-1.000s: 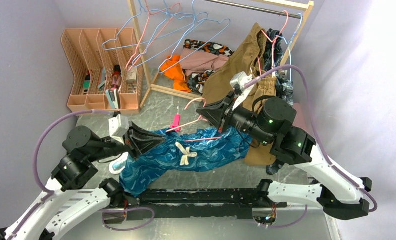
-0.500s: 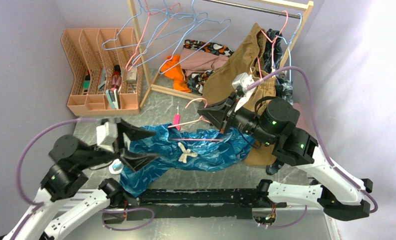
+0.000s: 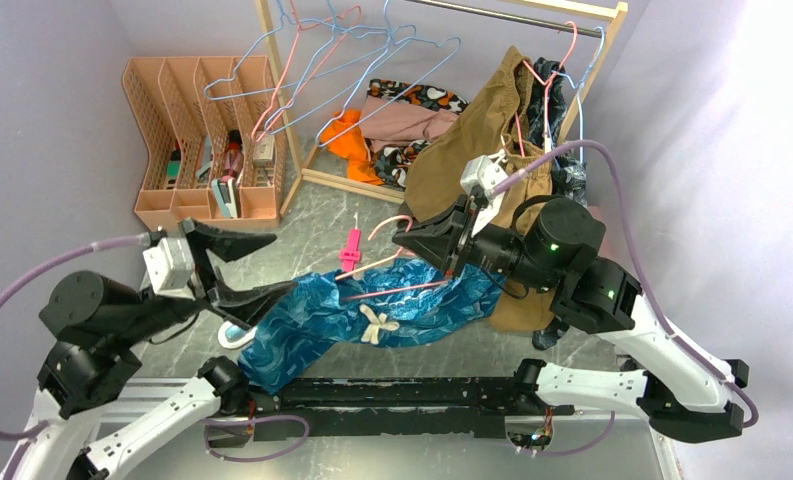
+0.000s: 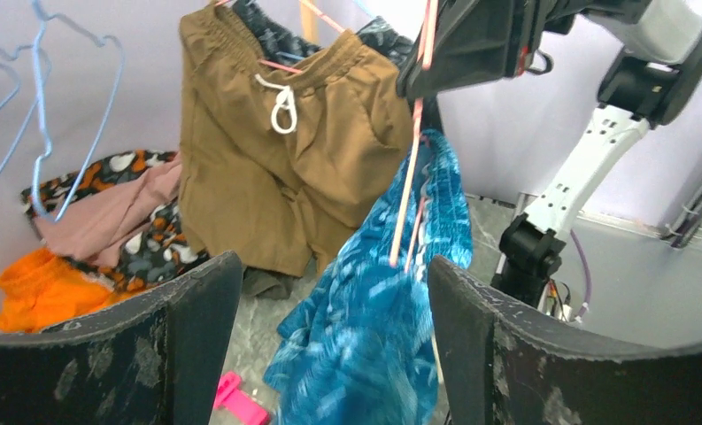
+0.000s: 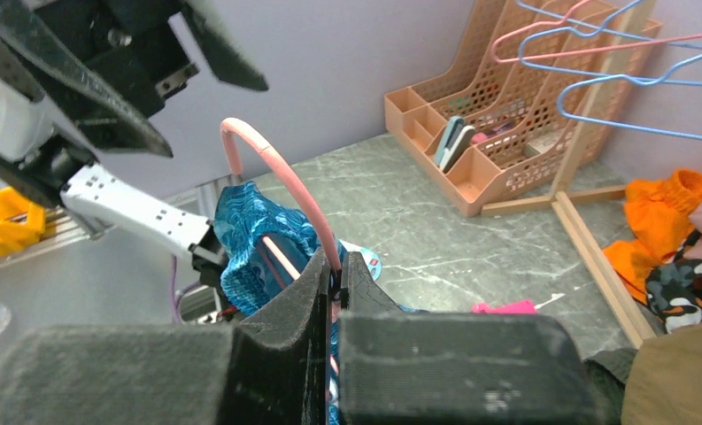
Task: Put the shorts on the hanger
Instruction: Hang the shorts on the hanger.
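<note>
While the teal-blue, leaf-printed fabric shorts with the cream drawstring (image 3: 312, 325) are only partly carried, the work is judged to be midway. At the far left, the left gripper (image 3: 284, 264) is seen with its two black fingers spread wide and nothing between them. It is held above the grey marble-patterned table (image 3: 312, 215) and apart from the cloth.

Just to its right, the lower end of the shorts is heaped on the table near the front edge. The upper end is lifted and draped over the thin pink wire hanger (image 3: 397, 289). A small bright-pink clip (image 3: 350, 250) is seen on the table just behind the cloth.

Further right, the hanger is pinched near the base of its hook by the right gripper (image 3: 407, 242), whose fingers are pressed shut on the wire; this is confirmed in the right wrist view. Behind it, tan-brown shorts with a white drawstring (image 3: 462, 160) are hung at the back.

The step in hand is judged to be the settling of the shorts on the wire. For this to be done well, the hanger should be held steady and level on the right. The trailing end should be taken at a loose hem rather than at the drawstring. It should then be drawn across until the cloth hangs evenly on both sides. Slipping is to be expected of thin fabric on thin wire, so no tugging is advised.
</note>
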